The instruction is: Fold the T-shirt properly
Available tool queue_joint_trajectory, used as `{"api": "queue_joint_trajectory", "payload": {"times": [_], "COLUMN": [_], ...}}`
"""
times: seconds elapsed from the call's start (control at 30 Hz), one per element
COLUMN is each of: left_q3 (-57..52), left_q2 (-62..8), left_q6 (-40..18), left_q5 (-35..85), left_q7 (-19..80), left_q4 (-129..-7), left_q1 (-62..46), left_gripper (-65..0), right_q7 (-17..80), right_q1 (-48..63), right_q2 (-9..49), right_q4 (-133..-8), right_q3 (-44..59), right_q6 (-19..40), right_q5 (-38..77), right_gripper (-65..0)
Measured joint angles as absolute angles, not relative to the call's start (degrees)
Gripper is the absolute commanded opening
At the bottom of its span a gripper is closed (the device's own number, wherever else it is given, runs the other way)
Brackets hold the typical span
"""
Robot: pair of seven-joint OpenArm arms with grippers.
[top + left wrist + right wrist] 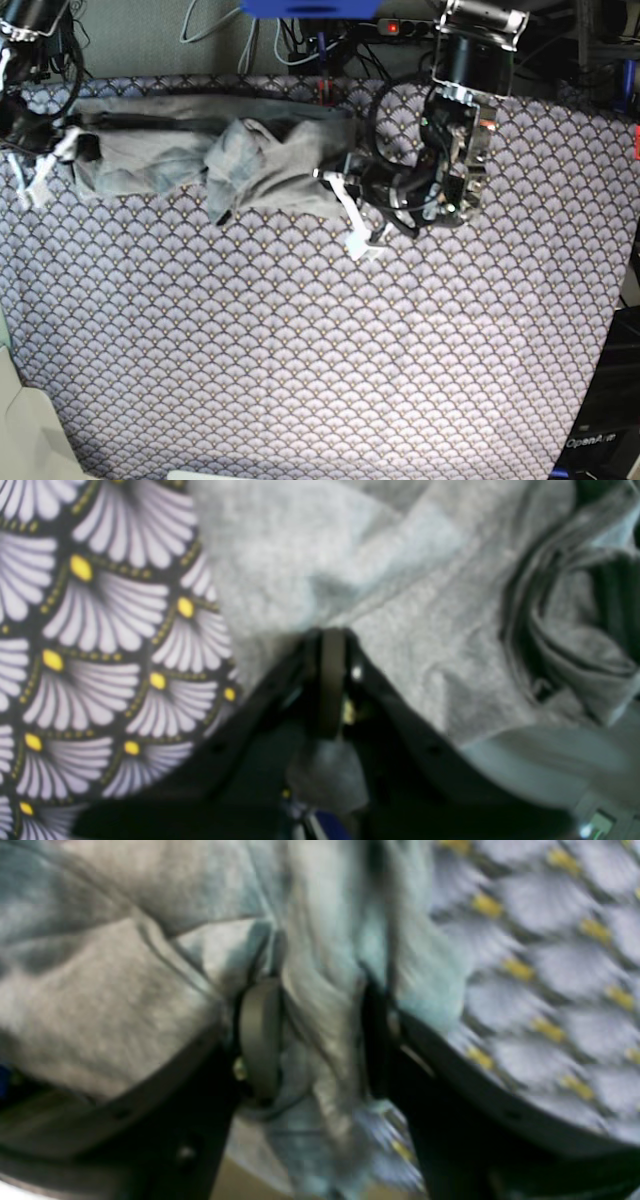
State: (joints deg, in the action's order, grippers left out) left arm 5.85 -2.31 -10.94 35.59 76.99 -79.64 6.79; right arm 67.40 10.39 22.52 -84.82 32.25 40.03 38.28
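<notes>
We see the T-shirt (200,155) bunched along the far edge of the patterned surface (320,350) | left gripper (330,635) pinched on its cloth | right gripper (320,1005) half open around a fold | "OpenArm" label (590,441) bottom corner

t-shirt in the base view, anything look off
Yes. The T-shirt is not flat: it lies bunched in a long rumpled strip along the far edge of the tablecloth, with a crumpled lump near its middle, stretched between the two arms.
</notes>
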Motion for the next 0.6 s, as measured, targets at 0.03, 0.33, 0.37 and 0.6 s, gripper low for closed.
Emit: {"api": "queue_joint_trajectory", "payload": {"times": [0.03, 0.33, 0.37, 0.6], "left_q3": [5.8, 5.7, 5.7, 5.4], "left_q2": [-2.7, -3.0, -3.0, -2.9], "left_q6": [-10.9, -11.2, -11.3, -11.4], "left_q5": [35.6, 35.2, 35.2, 35.2], "left_q7": [76.9, 76.9, 76.9, 77.3], "left_q4": [-79.6, -79.7, -79.8, -80.0], "left_q1": [6.9, 6.8, 6.8, 6.9], "left_gripper": [-65.0, -65.0, -65.0, -65.0], "right_q7": [68.6, 76.7, 79.0, 81.4], "right_q1": [10.3, 9.4, 9.4, 7.6], "right_q2": [22.6, 22.7, 22.5, 18.2], "right_q4": [-86.7, -101.6, -104.2, -111.8], "right_q3": [33.3, 38.6, 38.8, 33.6], "right_q6": [40.0, 40.1, 40.0, 40.1], "right_q5": [38.2, 38.6, 38.2, 42.9], "right_gripper": [-40.3, -40.5, -40.5, -40.9]}}
